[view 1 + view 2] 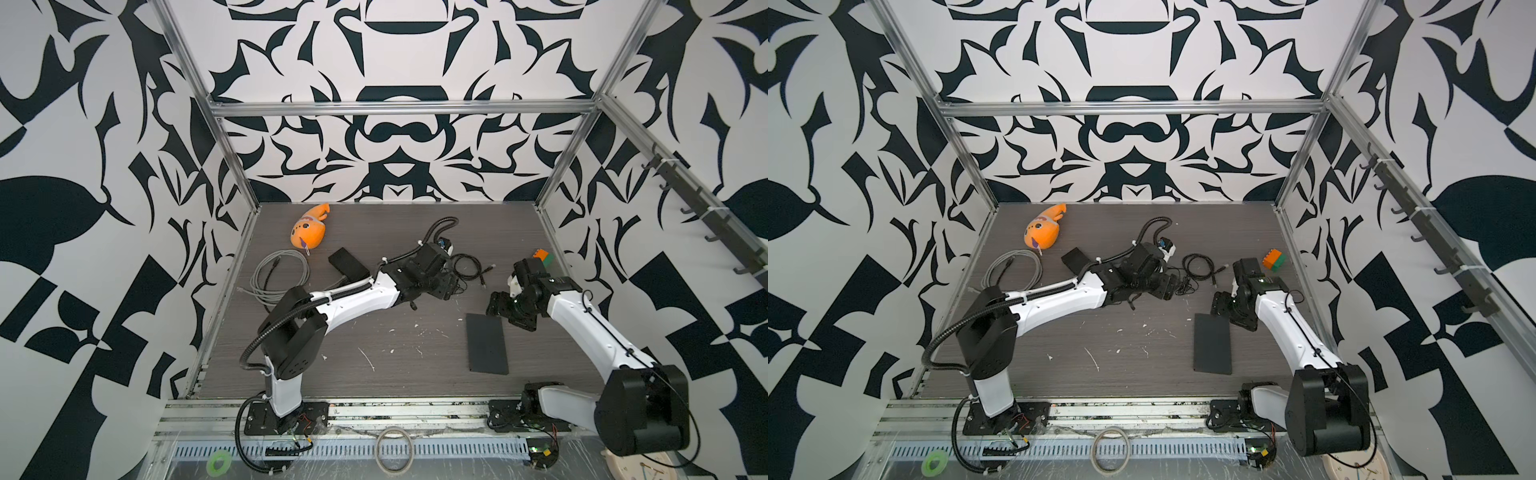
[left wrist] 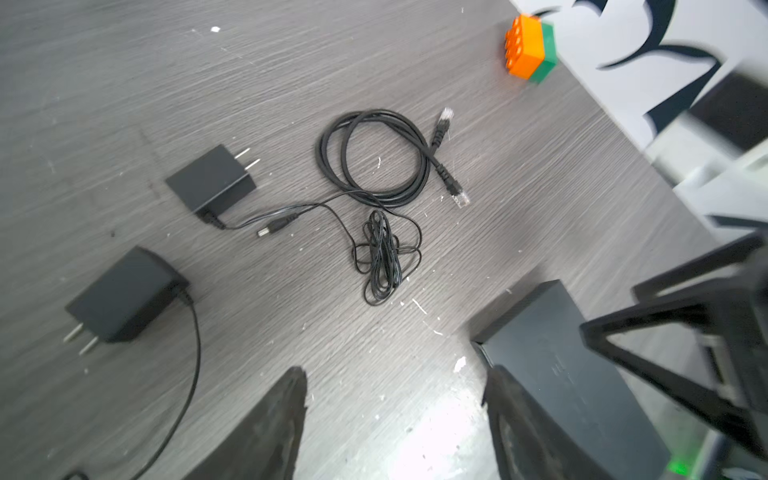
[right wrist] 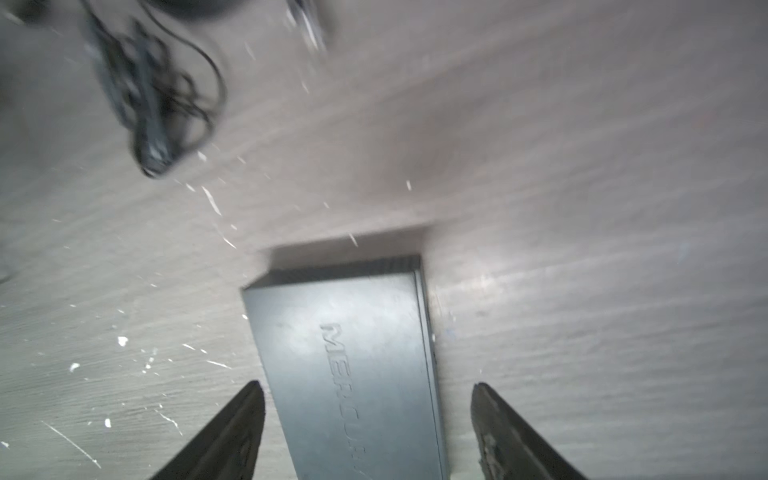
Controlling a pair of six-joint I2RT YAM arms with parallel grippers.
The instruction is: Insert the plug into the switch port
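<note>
The switch (image 1: 486,343) (image 1: 1212,343) is a flat black box lying on the dark table; its ports do not show. My right gripper (image 3: 366,385) is open just above its far end, a finger on either side with gaps, touching nothing. A coiled black network cable (image 2: 374,158) lies behind, its clear plug (image 2: 460,199) on the table. Beside it a small black power adapter (image 2: 212,180) trails a thin cord ending in a barrel plug (image 2: 274,227). My left gripper (image 2: 395,374) is open and empty over bare table, the switch (image 2: 561,374) just beside one finger.
A second power adapter (image 2: 124,295) lies close to my left gripper, its cord running under it. Further off are another black box (image 1: 348,264), a grey cable coil (image 1: 280,276), an orange plush fish (image 1: 309,230) and an orange-and-green brick (image 1: 542,255) by the right wall.
</note>
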